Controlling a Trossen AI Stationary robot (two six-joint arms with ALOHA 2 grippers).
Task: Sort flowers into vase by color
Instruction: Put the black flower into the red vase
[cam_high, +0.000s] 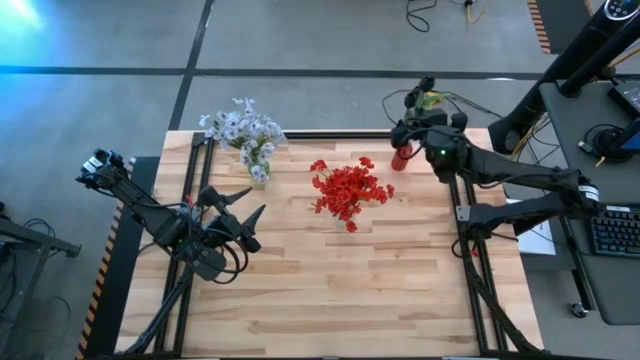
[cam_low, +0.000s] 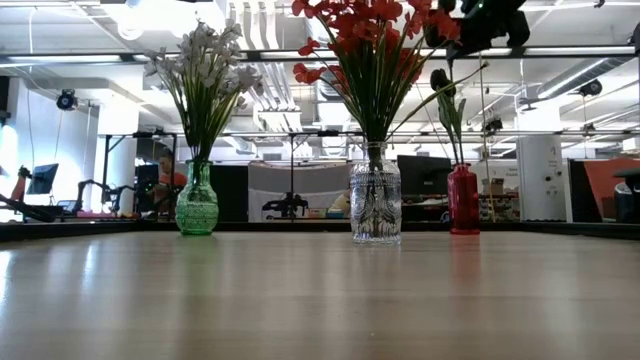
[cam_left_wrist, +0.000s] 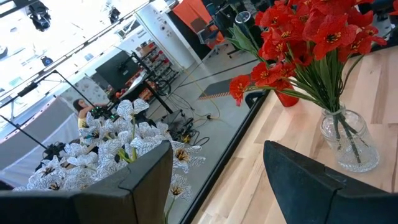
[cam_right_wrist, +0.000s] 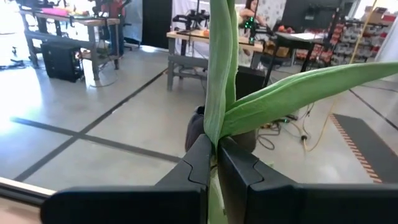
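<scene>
Right gripper (cam_right_wrist: 214, 163) clamped on dark flower's stem (cam_right_wrist: 219, 93) above red vase (cam_low: 463, 200); left gripper (cam_high: 243, 203) spread apart, idle.

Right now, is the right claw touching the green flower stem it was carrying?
Touching. The right wrist view shows the right claw shut on the green stem, both fingers pressed against it where the leaves fork.

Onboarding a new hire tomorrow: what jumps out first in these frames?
The bright red flower bunch in a clear glass vase at the table's centre, then the pale white-lavender bunch in a green glass vase near the far left corner. At the far right, the right end effector is shut on a green leafy stem above the small red vase.
</scene>
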